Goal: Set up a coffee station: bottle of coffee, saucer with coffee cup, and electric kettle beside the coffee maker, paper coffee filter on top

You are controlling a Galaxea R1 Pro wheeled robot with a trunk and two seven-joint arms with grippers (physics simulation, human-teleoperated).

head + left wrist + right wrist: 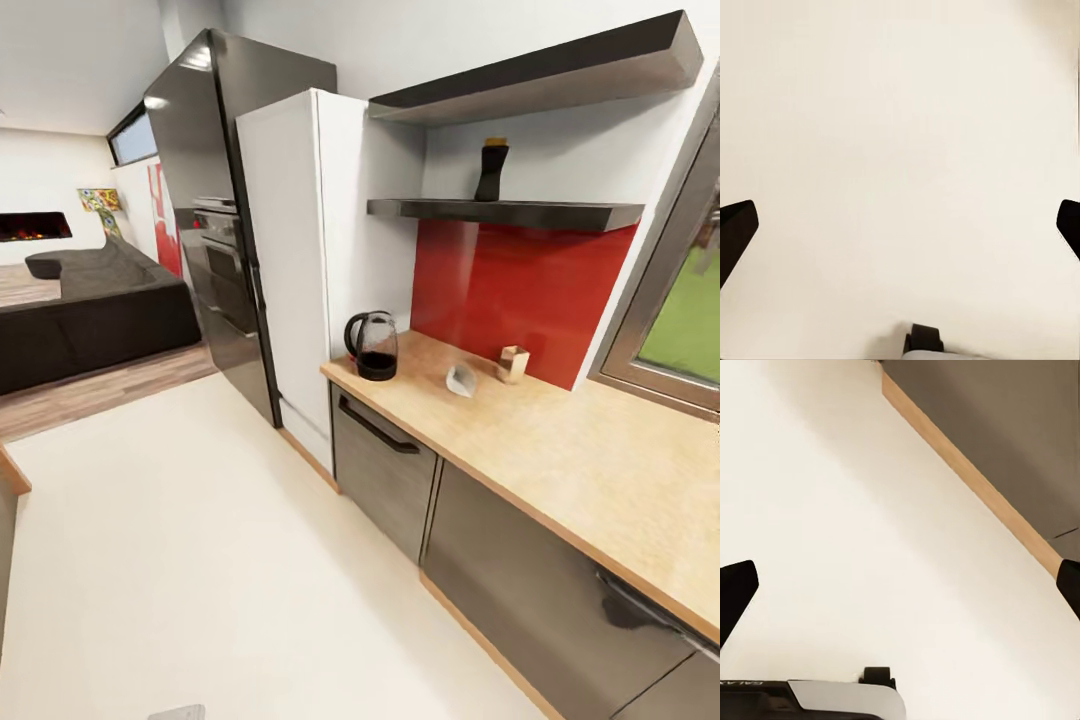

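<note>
Pale cream floor (180,560) runs underfoot, meeting wood planks (90,395) by a dark sofa (90,310). A lit fireplace (35,227) glows in the far white wall. Tall black oven unit (215,230) stands beside a white fridge (300,260). Red splashback (510,290) brightens the wall, and a window (685,320) shows green outside.

Matt wood-grain countertop (560,450), glossy glass kettle (375,345)

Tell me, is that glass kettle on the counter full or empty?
It looks empty: the kettle stands upright on the counter, with clear glass above its black base.
</note>
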